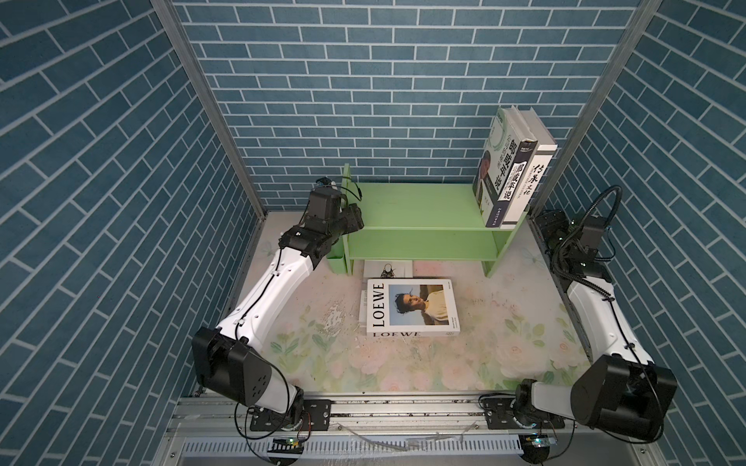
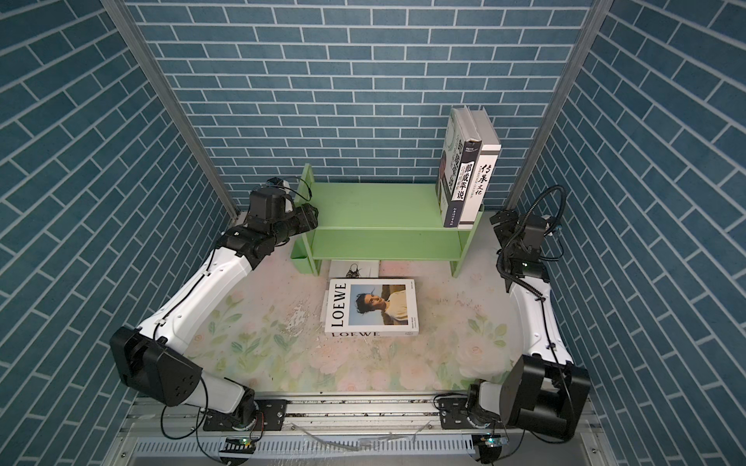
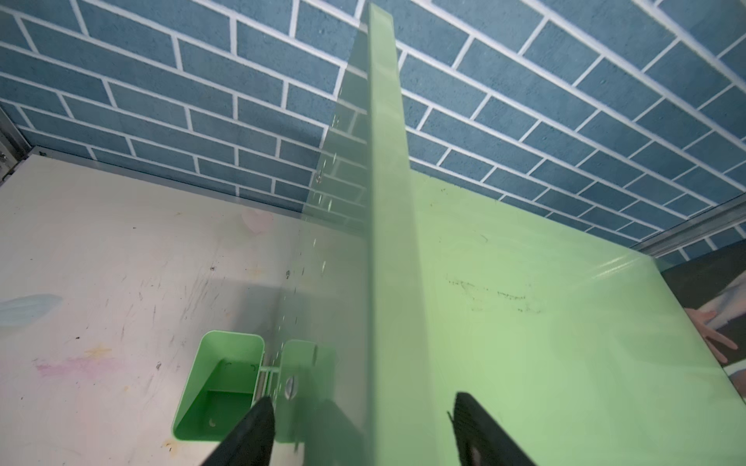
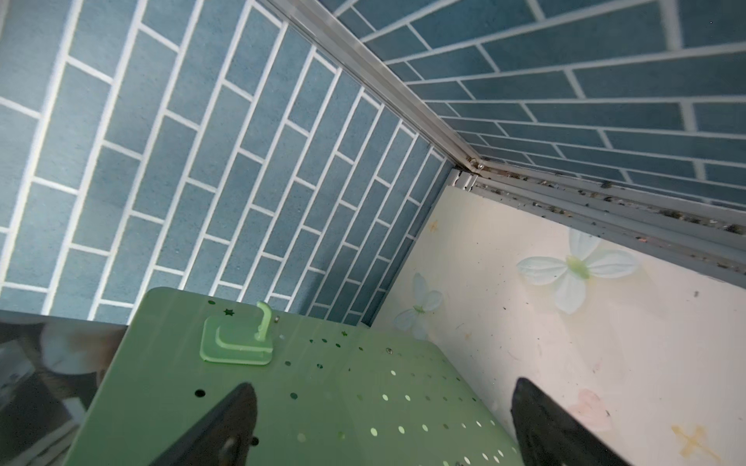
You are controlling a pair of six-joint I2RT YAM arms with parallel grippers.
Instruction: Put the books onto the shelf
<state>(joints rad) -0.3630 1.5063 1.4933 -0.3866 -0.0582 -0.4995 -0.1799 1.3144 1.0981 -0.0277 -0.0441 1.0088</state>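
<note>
— Pincers first: left pincer (image 3: 361,397)?
— Jaws parted, one finger either side of the upright end board at 9 o'clock of the shelf (image 1: 420,210); gripping nothing.
— And the right pincer (image 4: 384,382)?
— Jaws spread wide, gripping nothing; at the shelf's 3 o'clock end, one finger before the perforated end board, one over the table (image 1: 504,343).
— Books?
— One large book (image 1: 409,308), marked LOEWE, flat, cover up, mid-table, at 6 o'clock of the shelf, well apart from both pincers. Also upright books (image 1: 512,173) on the top board, 3 o'clock end, spines toward 6 o'clock.
— Anything else near?
— One white sheet or booklet (image 1: 377,268), partly beneath the shelf, at 12 o'clock of the large book; which, cannot tell.
— Fittings and surroundings?
— One green cup (image 3: 218,387) hung on the 9 o'clock end board; one green hook (image 4: 242,343) on the 3 o'clock board. Table floral-printed. Lastly blue brick walls (image 1: 363,80) at 9, 12 and 3 o'clock.
</note>
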